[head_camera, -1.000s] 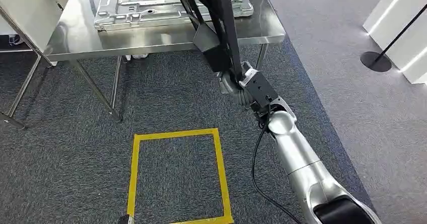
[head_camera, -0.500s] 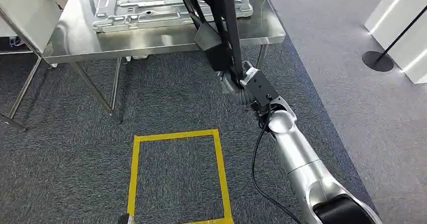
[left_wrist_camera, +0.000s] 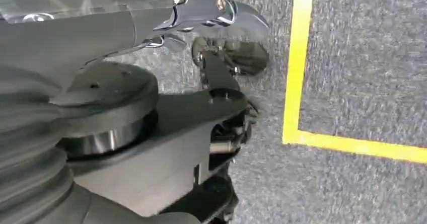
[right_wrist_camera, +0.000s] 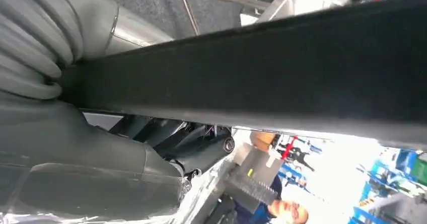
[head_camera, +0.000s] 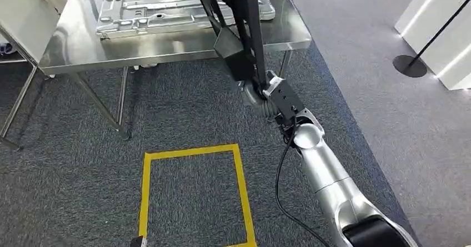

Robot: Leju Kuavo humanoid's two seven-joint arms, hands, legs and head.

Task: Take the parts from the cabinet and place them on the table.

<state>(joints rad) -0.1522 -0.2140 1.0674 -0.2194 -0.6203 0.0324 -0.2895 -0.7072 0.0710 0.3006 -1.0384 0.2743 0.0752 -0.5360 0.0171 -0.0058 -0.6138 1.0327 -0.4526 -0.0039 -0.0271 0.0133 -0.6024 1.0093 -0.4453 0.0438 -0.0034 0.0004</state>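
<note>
Black part [head_camera: 239, 30] stands near-upright, clamped low in right hand [head_camera: 261, 94] fingers; top over table [head_camera: 72, 44].

Dark grey carpet [head_camera: 183, 114] is laid across the floor, and a square outline of yellow tape [head_camera: 191, 194] is marked on it. A paler grey strip of floor [head_camera: 366, 53] is seen to the right, where a round black stanchion base [head_camera: 409, 66] is set beside white panels [head_camera: 444, 30].
</note>
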